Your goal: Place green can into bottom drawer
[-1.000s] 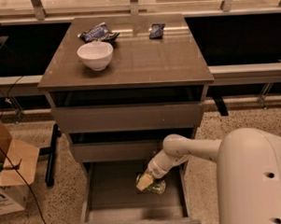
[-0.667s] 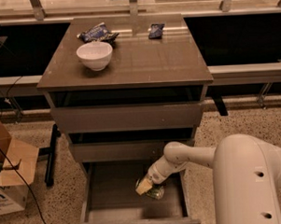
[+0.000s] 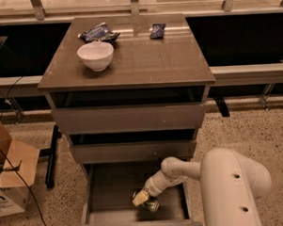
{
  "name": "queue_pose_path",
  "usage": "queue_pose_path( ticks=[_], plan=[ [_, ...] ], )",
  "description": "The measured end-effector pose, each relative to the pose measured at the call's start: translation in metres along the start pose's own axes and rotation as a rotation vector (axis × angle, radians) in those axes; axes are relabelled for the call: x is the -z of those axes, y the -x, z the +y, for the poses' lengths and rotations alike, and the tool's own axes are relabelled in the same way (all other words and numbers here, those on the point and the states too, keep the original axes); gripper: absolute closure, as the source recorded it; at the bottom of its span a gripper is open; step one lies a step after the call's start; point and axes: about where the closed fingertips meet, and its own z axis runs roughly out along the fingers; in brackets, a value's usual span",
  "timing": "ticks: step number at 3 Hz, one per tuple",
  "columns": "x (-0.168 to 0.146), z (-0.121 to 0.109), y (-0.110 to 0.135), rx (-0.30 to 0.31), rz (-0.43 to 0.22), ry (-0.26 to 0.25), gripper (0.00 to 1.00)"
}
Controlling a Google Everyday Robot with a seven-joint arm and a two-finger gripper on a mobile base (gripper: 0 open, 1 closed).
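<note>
- The white arm (image 3: 181,172) is seen at the lower right, reaching leftward and down into the cabinet.
- The bottom drawer (image 3: 107,192) is pulled out, and its floor is exposed.
- The gripper (image 3: 141,198) is held low inside this drawer, right of its middle.
- The green can (image 3: 151,206) is found inside the drawer, touching the gripper's tip; it is still clamped.
- The two upper drawers are set slightly ajar.
- A white bowl (image 3: 95,55) is placed on the cabinet top (image 3: 148,58), with two blue snack packets (image 3: 98,33) laid behind it.
</note>
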Motion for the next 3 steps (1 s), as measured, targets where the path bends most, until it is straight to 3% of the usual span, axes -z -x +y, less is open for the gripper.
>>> queue_pose_path(
  ticks=[1,2,3],
  plan=[
    [-0.030,-0.014,-0.011,-0.039,-0.017,-0.004,1.00],
    [-0.053,-0.027,-0.017,-0.070,-0.027,-0.007,0.85],
    [-0.076,-0.037,-0.028,-0.117,-0.011,0.005,0.62]
  ],
)
